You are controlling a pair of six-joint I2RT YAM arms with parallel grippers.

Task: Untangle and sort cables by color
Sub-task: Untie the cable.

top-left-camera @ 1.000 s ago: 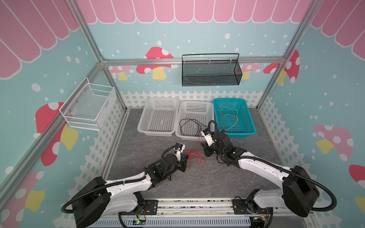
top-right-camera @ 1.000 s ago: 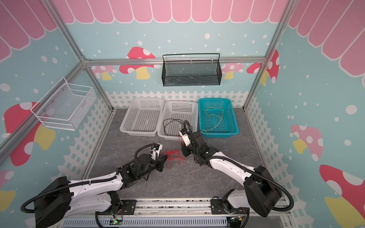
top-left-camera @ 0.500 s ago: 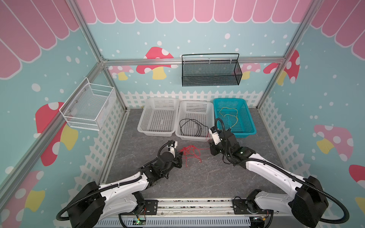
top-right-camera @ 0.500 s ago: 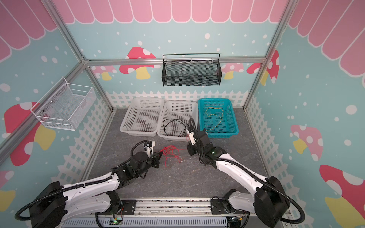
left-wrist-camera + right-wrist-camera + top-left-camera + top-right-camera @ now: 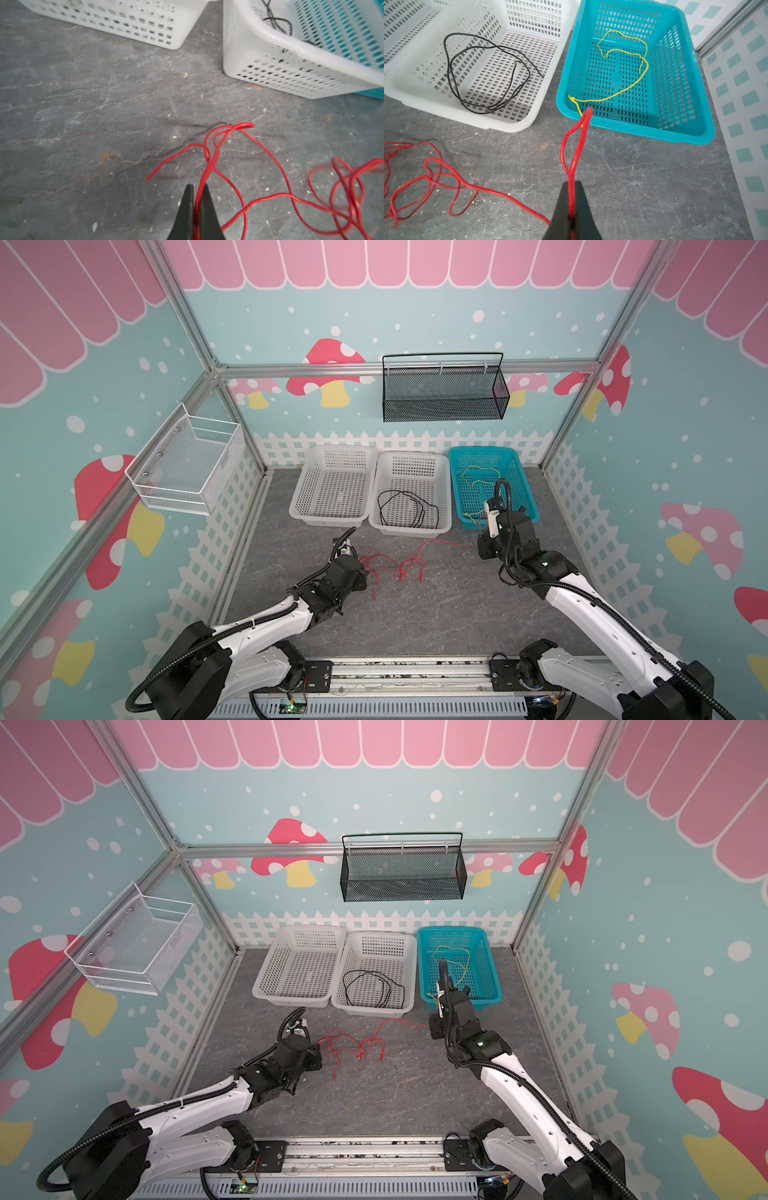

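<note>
Grey tabletop (image 5: 415, 614) | arms have drawn apart; red cable (image 5: 409, 562) now strung between them, still tangled mid-span | left gripper (image 5: 197, 188) and right gripper (image 5: 571, 185) each pinch it | black cable (image 5: 448, 68), yellow cable (image 5: 618, 93) already binned; white basket (image 5: 328, 516) awaits red

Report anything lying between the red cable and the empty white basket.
Nothing visible does: only bare floor lies between the red cable and the empty basket. The left gripper and right gripper are shut on it. The yellow cable ends by its loop; whether hooked, I cannot tell.
</note>
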